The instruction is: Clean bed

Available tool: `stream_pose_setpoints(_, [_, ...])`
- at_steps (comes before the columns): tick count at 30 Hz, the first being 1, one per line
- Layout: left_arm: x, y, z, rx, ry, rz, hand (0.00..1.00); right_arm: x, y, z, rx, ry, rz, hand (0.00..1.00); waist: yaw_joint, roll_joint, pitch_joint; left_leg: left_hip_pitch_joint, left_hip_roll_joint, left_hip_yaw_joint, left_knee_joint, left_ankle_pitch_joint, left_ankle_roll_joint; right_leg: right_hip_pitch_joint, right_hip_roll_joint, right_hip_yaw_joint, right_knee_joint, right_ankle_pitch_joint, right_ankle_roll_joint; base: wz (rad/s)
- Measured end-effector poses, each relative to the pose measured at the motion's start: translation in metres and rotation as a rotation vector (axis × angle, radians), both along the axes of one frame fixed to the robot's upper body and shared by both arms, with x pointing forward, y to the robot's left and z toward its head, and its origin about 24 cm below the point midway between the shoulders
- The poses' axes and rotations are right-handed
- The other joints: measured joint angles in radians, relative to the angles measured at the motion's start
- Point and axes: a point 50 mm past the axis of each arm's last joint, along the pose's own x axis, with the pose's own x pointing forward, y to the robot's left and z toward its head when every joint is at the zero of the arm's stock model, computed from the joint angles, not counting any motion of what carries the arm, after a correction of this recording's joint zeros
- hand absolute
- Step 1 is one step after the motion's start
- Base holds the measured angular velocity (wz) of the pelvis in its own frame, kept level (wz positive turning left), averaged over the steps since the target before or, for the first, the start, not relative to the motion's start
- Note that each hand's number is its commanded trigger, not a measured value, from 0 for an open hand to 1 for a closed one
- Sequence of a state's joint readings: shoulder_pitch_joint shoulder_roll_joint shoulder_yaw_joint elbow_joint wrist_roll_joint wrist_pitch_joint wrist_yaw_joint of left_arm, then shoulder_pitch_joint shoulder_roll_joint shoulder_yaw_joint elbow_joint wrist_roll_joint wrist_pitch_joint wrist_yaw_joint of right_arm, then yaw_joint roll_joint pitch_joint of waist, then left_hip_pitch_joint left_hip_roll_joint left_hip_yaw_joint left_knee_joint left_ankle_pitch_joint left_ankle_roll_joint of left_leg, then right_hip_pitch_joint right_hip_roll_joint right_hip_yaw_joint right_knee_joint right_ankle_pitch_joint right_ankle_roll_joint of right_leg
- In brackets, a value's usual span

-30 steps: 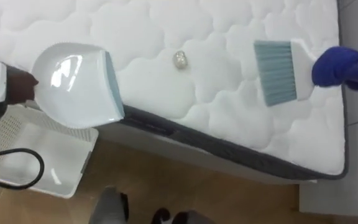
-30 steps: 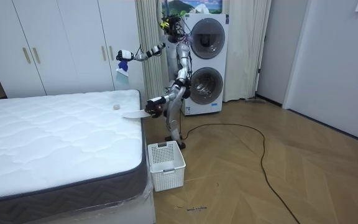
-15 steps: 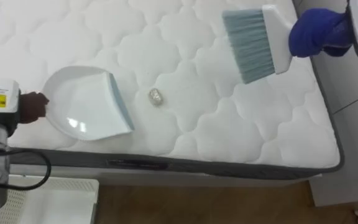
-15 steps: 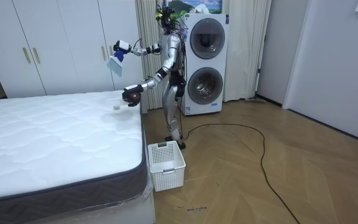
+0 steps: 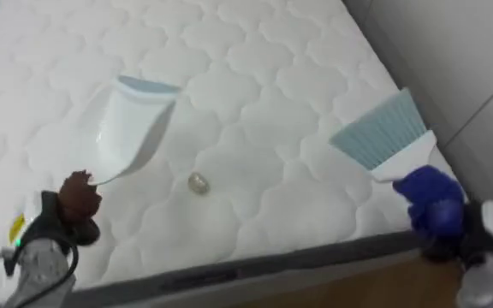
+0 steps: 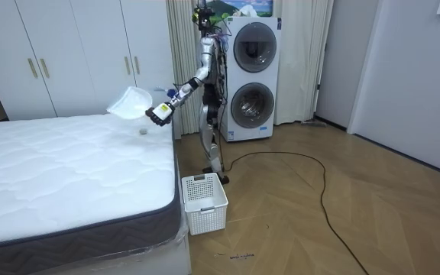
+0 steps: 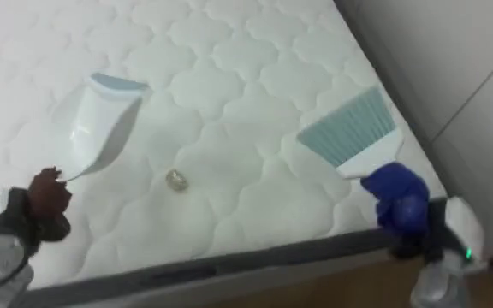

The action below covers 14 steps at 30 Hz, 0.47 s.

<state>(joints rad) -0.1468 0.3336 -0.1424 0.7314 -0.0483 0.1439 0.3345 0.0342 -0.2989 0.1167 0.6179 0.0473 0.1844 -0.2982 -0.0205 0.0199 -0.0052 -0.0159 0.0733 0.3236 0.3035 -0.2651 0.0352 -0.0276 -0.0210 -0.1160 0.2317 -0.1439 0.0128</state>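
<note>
1 small lump (image 5: 198, 183) on the bed (image 5: 255, 51), near the edge closest to the robot. It lies betw. dustpan (image 5: 133, 127) and brush (image 5: 382, 134), touching neither.

Left hand (image 5: 77, 198): dark, fingers curled round the dustpan handle. Pan looks lifted clear of the bed, lip pointing away from the robot, not at the lump.
Right hand (image 5: 428, 204): blue, fingers wrapped tight round the brush handle, bristles fanned up and away, off to the lump's right.

Risks (judgement):
- Pan not down w/ lip facing the lump when the brush sweeps, so the lump rolls past it
- Sweep angled toward the near edge sends the lump off onto the floor; the basket (image 6: 203, 202) sits further along the bed, prob. not under it
- Soft top gives under the pan, lip won't sit flush, lump slips under
- Quilt hollows catch the lump; a harder flick could make it hop over the pan

Materials/shapes:
- Bed top: white, puffy quilting in cloud-like lobes, looks soft; dark grey band along the side
- Dustpan: glossy white plastic, rounded scoop, blue-grey strip at the lip
- Brush: flat fan of blue-grey bristles, white head
- Lump: pale, roundish, crumpled; paper or foil, can't tell
- Basket: white, slatted, on wood floor
</note>
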Motion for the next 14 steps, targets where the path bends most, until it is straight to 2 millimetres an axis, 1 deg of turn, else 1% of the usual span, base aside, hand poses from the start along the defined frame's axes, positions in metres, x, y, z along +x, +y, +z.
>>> stream_pose_setpoints(1, [0.002,-0.005,0.0,-0.048,-0.021,0.006,0.0,0.003,0.009,-0.002,0.064,-0.007,-0.005,0.0,0.003,-0.002,0.0014,0.008,0.0,0.003,-0.002,0.003,-0.001,0.0,0.0,0.001,0.007,-0.001,-0.002,-0.09])
stream_pose_setpoints(2, [0.004,-0.013,-0.001,-0.144,-0.052,0.017,0.0,0.015,0.026,-0.002,0.18,-0.036,-0.007,0.0,0.005,-0.005,0.0038,0.014,-0.001,0.005,-0.004,0.005,-0.003,0.0,0.0,0.002,0.019,-0.005,-0.008,-0.07])
stream_pose_setpoints(3, [0.006,-0.021,-0.001,-0.232,-0.078,0.029,0.0,0.032,0.038,0.005,0.256,-0.082,0.003,0.0,0.002,-0.011,0.0078,0.019,-0.001,0.004,0.001,0.005,-0.003,0.002,-0.002,-0.001,0.029,-0.011,-0.015,-0.03])
stream_pose_setpoints(4, [0.008,-0.025,0.0,-0.273,-0.092,0.034,0.0,0.041,0.042,0.01,0.274,-0.111,0.012,0.0,0.002,-0.015,0.0102,0.02,0.0,0.002,0.002,0.005,-0.003,0.003,-0.003,-0.004,0.031,-0.012,-0.016,0.08])
stream_pose_setpoints(6, [0.012,-0.036,0.002,-0.409,-0.143,0.061,0.0,0.079,0.051,0.039,0.298,-0.241,0.061,0.0,0.02,-0.034,0.0214,0.035,-0.003,0.001,0.001,0.008,-0.004,0.007,-0.007,-0.01,0.049,-0.023,-0.022,0.02])
stream_pose_setpoints(7, [0.013,-0.038,0.003,-0.461,-0.165,0.089,0.0,0.093,0.053,0.055,0.292,-0.317,0.09,0.0,0.027,-0.047,0.0253,0.042,-0.002,0.001,0.001,0.009,-0.006,0.012,-0.005,-0.012,0.05,-0.028,-0.024,0.0])
stream_pose_setpoints(8, [0.012,-0.039,0.003,-0.48,-0.174,0.099,0.0,0.099,0.054,0.061,0.29,-0.354,0.104,0.0,0.029,-0.053,0.0241,0.043,-0.001,-0.002,0.001,0.01,-0.007,0.015,-0.004,-0.017,0.047,-0.029,-0.025,0.15])
stream_pose_setpoints(9, [0.009,-0.039,0.001,-0.506,-0.178,0.111,0.0,0.106,0.056,0.072,0.293,-0.418,0.123,0.0,0.028,-0.064,0.0202,0.045,0.001,-0.009,0.001,0.01,-0.009,0.019,-0.004,-0.024,0.039,-0.029,-0.026,0.18])
stream_pose_setpoints(10, [0.007,-0.039,0.0,-0.512,-0.176,0.119,0.0,0.108,0.057,0.077,0.299,-0.446,0.131,0.0,0.03,-0.068,0.0174,0.046,0.002,-0.01,0.001,0.01,-0.009,0.019,-0.003,-0.024,0.039,-0.029,-0.027,0.15])
stream_pose_setpoints(11, [-0.001,-0.037,-0.004,-0.52,-0.17,0.138,0.0,0.11,0.06,0.087,0.312,-0.494,0.147,0.0,0.03,-0.069,0.016,0.047,0.002,-0.013,0.003,0.009,-0.011,0.023,-0.001,-0.024,0.038,-0.03,-0.028,0.1])
stream_pose_setpoints(12, [-0.008,-0.036,-0.008,-0.528,-0.155,0.155,0.0,0.109,0.061,0.092,0.328,-0.532,0.153,0.0,0.027,-0.066,0.0169,0.046,0.001,-0.022,0.004,0.009,-0.012,0.033,0.005,-0.026,0.03,-0.029,-0.027,0.12])
stream_pose_setpoints(14, [-0.017,-0.035,-0.013,-0.539,-0.137,0.186,0.0,0.105,0.061,0.091,0.358,-0.539,0.157,0.0,0.027,-0.063,0.017,0.045,0.002,-0.028,0.002,0.007,-0.014,0.042,0.007,-0.027,0.022,-0.029,-0.027,0.11])
